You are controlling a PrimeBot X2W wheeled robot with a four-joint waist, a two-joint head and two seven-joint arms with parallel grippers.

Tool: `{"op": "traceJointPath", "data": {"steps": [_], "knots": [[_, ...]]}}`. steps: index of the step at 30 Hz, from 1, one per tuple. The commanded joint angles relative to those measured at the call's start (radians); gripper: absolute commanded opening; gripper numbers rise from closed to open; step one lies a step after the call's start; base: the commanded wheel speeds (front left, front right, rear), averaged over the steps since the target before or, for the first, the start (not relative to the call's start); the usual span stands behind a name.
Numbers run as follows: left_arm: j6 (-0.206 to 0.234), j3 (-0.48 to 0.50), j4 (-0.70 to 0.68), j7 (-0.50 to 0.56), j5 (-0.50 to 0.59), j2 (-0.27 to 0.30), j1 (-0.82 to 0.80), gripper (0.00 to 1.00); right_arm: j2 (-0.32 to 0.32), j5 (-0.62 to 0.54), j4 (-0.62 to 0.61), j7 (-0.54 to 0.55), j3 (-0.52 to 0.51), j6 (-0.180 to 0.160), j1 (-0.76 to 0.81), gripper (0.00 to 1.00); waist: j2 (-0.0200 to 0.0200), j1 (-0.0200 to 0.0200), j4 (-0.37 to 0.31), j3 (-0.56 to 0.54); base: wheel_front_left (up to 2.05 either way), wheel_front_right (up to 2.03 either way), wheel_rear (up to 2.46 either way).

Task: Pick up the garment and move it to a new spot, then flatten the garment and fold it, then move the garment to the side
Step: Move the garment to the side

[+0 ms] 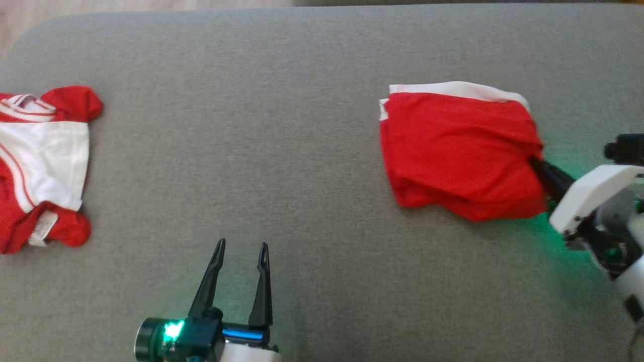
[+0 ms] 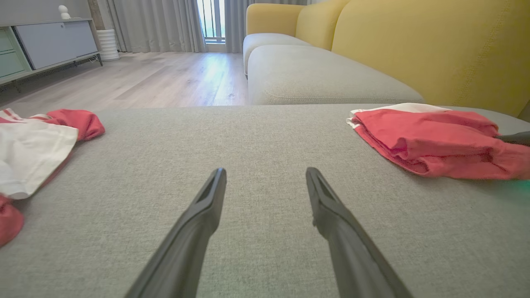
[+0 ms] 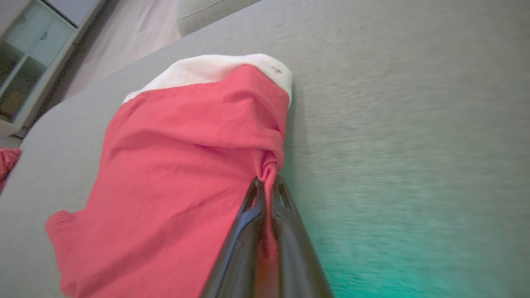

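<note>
Grey woven cloth covers the broad seat cushion [image 1: 302, 166] on which everything lies. Nearest, the left claw [image 1: 241, 244] sits low over it, its two dark fingers spread wide with nothing between them and bare upholstery beyond its tips.

Off to the right of that claw and a little further out, the right claw [image 3: 269, 182] is pressed together on a small bunched tuck of the folded red garment with the white trim [image 3: 174, 165]. It pinches the cloth at the edge nearest itself. The rest of the garment lies on the cushion ahead of this claw and to its left, with the white band at the far end.

It looks like a thin knit: light, soft, limp, neither slippery nor fragile. It will probably not keep its shape on its own. A single pinch at one edge may catch only some of the layers, so the fold could sag open if lifted this way, and dragging it might rumple it on the coarse weave. A hold through every layer at the folded edge seems safer. The idle left claw could also take the corner that points toward it.

Far to the left of the left claw, well apart, lies a crumpled red and white jersey [image 1: 45, 161]. Beyond the cushion the left wrist view shows a pale wooden floor [image 2: 165, 78] and a yellow sofa back [image 2: 414, 49].
</note>
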Motion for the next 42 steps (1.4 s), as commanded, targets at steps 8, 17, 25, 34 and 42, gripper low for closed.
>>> {"op": "traceJointPath", "data": {"steps": [8,17,25,34,42], "knots": [[-0.02,-0.005,-0.037,-0.005,0.019,-0.005,-0.109,1.0,-0.239,-0.046,-0.033,-0.061,0.036,0.008,-0.093,0.0,0.0,0.0,-0.076,0.109,0.0,0.0,0.0],[-0.05,-0.044,-0.03,-0.005,0.046,-0.005,-0.236,1.0,-0.445,-0.047,-0.005,-0.139,-0.006,0.008,-0.137,0.0,0.0,0.0,-0.113,0.268,0.0,0.0,0.0],[-0.058,-0.056,-0.035,-0.005,0.056,-0.005,-0.306,1.0,-0.542,-0.056,0.099,-0.207,-0.059,0.008,-0.16,0.0,0.0,0.0,-0.107,0.345,0.0,0.0,0.0],[-0.053,-0.061,-0.028,-0.005,0.034,-0.005,-0.321,1.0,-0.503,-0.214,0.218,-0.32,-0.077,0.008,-0.244,1.0,0.0,0.0,-0.091,0.303,0.0,0.0,0.0],[-0.022,-0.041,-0.002,-0.005,0.005,-0.005,-0.223,1.0,-0.257,-0.345,0.233,-0.42,-0.047,0.008,-0.217,1.0,0.0,0.0,-0.077,0.06,0.0,0.0,0.0]]}}
